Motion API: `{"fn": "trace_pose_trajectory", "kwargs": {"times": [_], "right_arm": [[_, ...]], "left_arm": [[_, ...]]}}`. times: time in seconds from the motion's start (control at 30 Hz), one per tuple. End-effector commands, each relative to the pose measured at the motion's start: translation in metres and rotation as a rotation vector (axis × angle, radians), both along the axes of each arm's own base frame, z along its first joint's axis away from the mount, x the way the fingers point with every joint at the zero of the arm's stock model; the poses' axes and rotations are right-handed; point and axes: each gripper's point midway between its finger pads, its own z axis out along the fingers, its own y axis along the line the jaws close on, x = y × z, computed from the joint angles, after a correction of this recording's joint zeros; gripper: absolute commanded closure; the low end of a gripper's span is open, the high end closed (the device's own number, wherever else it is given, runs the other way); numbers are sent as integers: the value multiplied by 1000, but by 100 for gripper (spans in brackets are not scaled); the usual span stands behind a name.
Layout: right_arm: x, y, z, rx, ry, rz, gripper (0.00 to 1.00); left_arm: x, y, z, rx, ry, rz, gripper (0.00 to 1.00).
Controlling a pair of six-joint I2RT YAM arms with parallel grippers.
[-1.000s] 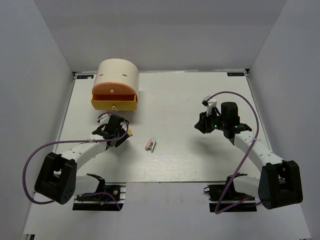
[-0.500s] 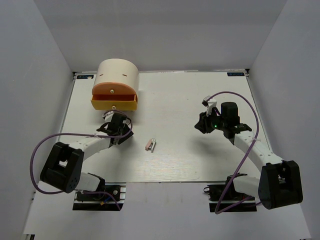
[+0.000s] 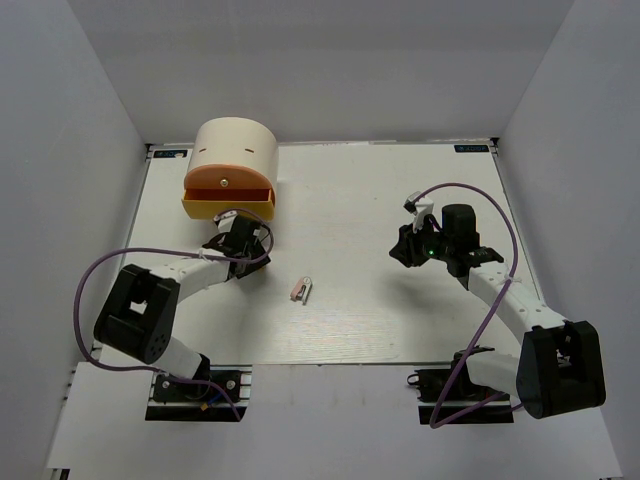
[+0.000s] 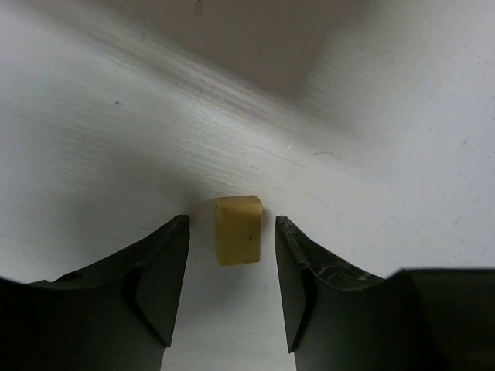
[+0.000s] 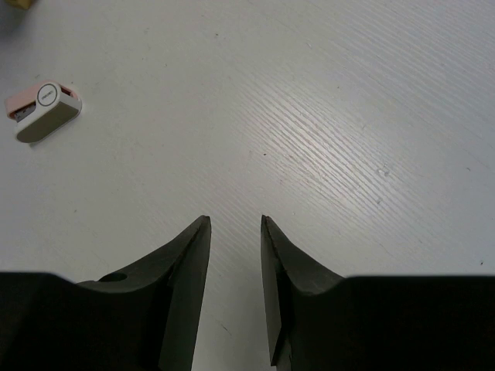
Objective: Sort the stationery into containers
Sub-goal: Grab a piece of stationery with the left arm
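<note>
Two grippers are listed. Left gripper (image 4: pixel 231 226): fingers are spread, and a tan eraser (image 4: pixel 238 229) is seen between them, touched by neither, at 6 o'clock of the cream drawer box (image 3: pixel 235 150). Right gripper (image 5: pixel 236 224): fingers are narrowly parted and nothing is held. A pinkish-white clip (image 5: pixel 42 112) is noted at 10 o'clock in its wrist view.

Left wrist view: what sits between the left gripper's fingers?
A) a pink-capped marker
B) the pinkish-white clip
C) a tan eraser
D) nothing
C: a small tan eraser lies in the gap of the open left gripper, with space showing on both sides, so neither finger touches it.
</note>
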Motion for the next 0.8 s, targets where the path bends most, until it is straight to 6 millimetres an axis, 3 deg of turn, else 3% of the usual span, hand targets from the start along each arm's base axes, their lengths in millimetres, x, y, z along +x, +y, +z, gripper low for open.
{"fn": "trace_pose_trajectory", "kwargs": {"times": [0.0,0.33,0.57,0.77], "right_arm": [[5,-1,4,-8,-40,2,62],[8,-1,3,-8,-39,0,62],[7,0,0,-9,-28,4,62],[8,-1,0,-11,-32,3,62]], "left_arm": [[0,3,3,57,8,-37,41],[-15,13,-14,143,82,-43,49],[-25,6,-31,208,151,-92,52],[-23,1,-33,238,170,-108,53]]}}
